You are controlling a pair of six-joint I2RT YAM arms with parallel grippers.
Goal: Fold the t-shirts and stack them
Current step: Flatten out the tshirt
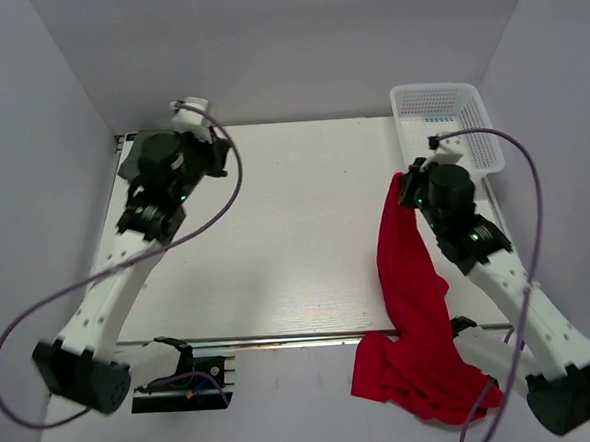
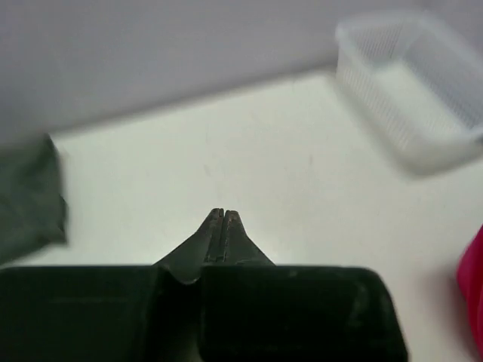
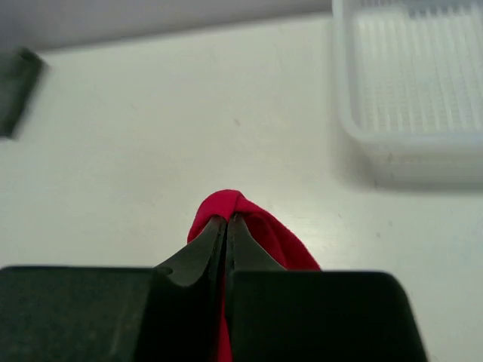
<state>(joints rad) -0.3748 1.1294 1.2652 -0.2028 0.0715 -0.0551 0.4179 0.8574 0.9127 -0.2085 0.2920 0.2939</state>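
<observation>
Status: dark shirt folded, no stack started.

- Right gripper (image 3: 226, 219): jaws pinched tight on a ridge of the red shirt (image 1: 410, 304), held up near the table's (image 1: 295, 221) right edge, just in front of the basket (image 1: 449, 116).
- From that pinch the red shirt hangs in a long bunched drape. It runs along the right side and spills over the near edge. It is not spread flat.
- Left gripper (image 2: 224, 219): jaws pressed together, nothing between them, above the far-left part of the table.
- Dark shirt (image 2: 30, 196): lies toward the far-left corner, only an edge in the wrist views and hidden from above. It is folded.
- Basket: far-right corner, nothing in it.

Left to do, by my reading: lay out and fold the red shirt, then stack it with the dark one.

Count: shirts 2 (1 red, 1 dark); basket 1; grippers 2.
</observation>
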